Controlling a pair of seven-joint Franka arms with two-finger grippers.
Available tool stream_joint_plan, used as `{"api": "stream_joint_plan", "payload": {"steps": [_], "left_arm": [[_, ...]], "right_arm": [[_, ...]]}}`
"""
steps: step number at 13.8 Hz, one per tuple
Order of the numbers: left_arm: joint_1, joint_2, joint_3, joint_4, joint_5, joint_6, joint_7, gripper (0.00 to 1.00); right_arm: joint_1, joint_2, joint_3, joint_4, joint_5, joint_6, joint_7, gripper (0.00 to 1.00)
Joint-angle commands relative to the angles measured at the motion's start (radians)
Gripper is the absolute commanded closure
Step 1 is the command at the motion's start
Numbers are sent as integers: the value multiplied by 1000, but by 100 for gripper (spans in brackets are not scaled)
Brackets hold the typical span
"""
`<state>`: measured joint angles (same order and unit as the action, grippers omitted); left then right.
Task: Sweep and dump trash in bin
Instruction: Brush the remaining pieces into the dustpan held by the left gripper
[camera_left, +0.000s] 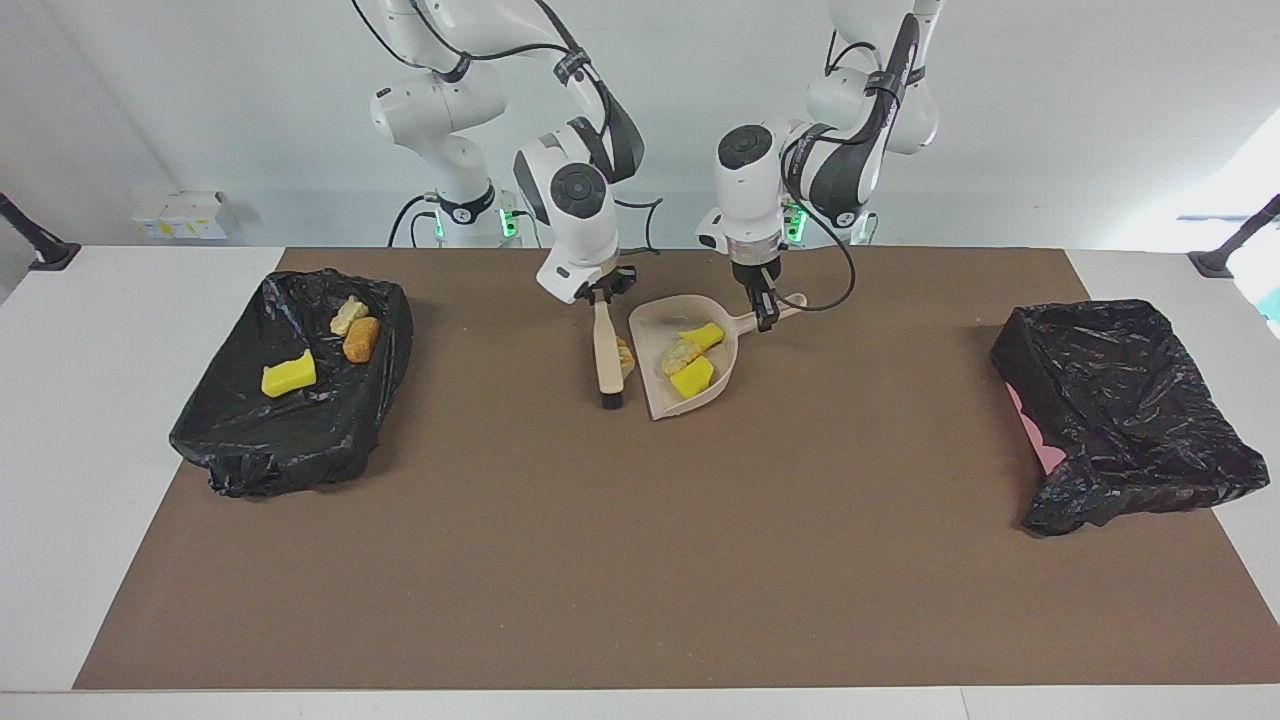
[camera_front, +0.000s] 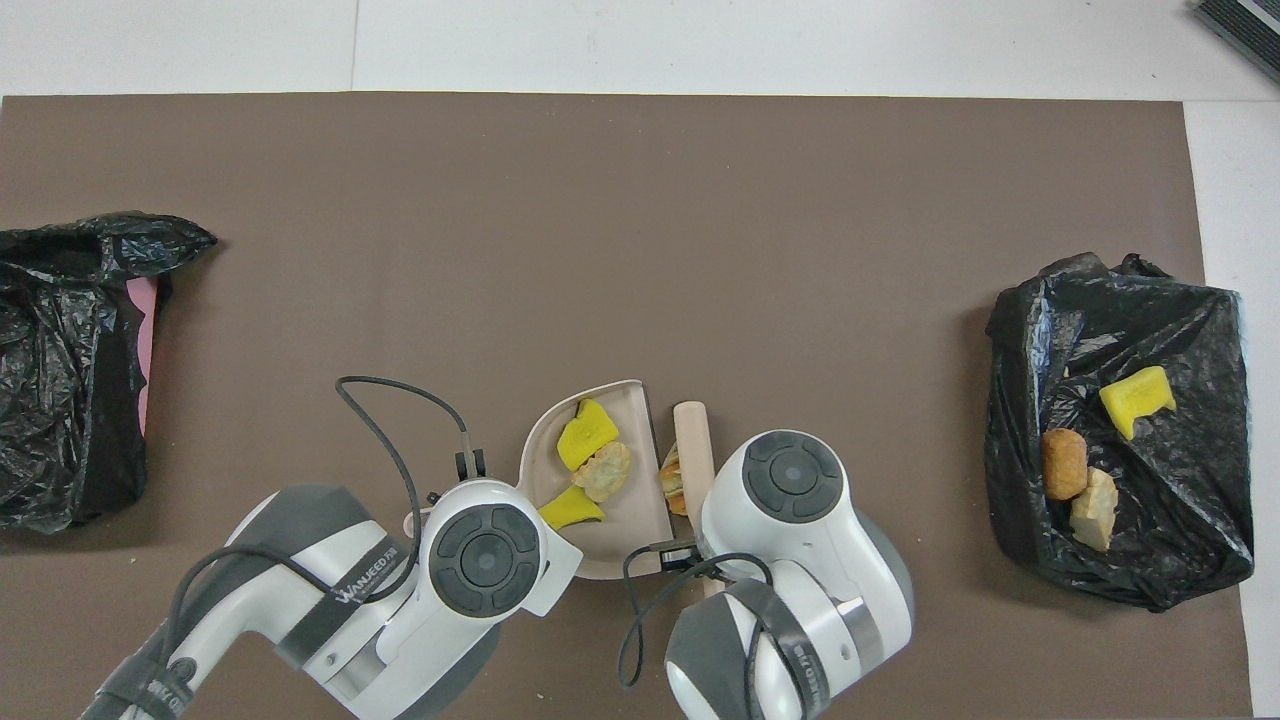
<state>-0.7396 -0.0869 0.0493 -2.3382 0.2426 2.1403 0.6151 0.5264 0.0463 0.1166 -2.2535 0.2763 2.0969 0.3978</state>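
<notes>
My right gripper (camera_left: 598, 293) is shut on the top of a beige brush (camera_left: 605, 352) whose black bristles rest on the mat. My left gripper (camera_left: 765, 310) is shut on the handle of the beige dustpan (camera_left: 660, 325), which lies flat with its mouth facing the brush. In the pan lie two yellow chunks (camera_left: 692, 377) and a beige lump (camera_left: 678, 353). One orange-beige lump of trash (camera_left: 625, 356) sits squeezed between brush and pan mouth. In the overhead view the brush handle (camera_front: 692, 440), lump (camera_front: 672, 478) and dustpan (camera_front: 620, 540) show; both wrists hide the fingers.
A black-bagged bin (camera_left: 250, 450) at the right arm's end holds a yellow chunk (camera_left: 288, 375), an orange-brown lump (camera_left: 361, 339) and a beige lump (camera_left: 347, 316). A second black-bagged bin (camera_left: 1130, 420) stands at the left arm's end. A brown mat covers the table.
</notes>
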Motion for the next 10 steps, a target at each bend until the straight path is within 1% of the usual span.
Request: {"api": "stream_joint_plan", "payload": {"steps": [1, 2, 4, 7, 10], "left_arm": [[-1, -27, 11, -35, 20, 26, -15, 100], [12, -25, 11, -36, 20, 32, -9, 100], [48, -13, 11, -41, 11, 87, 32, 100], [89, -4, 11, -41, -9, 116, 66, 100], [141, 32, 11, -20, -87, 162, 115, 100]], "right_arm": [[18, 65, 5, 96, 72, 28, 25, 100], [18, 88, 5, 136, 73, 22, 47, 100], [17, 110, 3, 190, 73, -3, 78, 100], [4, 107, 2, 238, 72, -76, 90, 100], [6, 87, 0, 250, 67, -106, 120, 100]]}}
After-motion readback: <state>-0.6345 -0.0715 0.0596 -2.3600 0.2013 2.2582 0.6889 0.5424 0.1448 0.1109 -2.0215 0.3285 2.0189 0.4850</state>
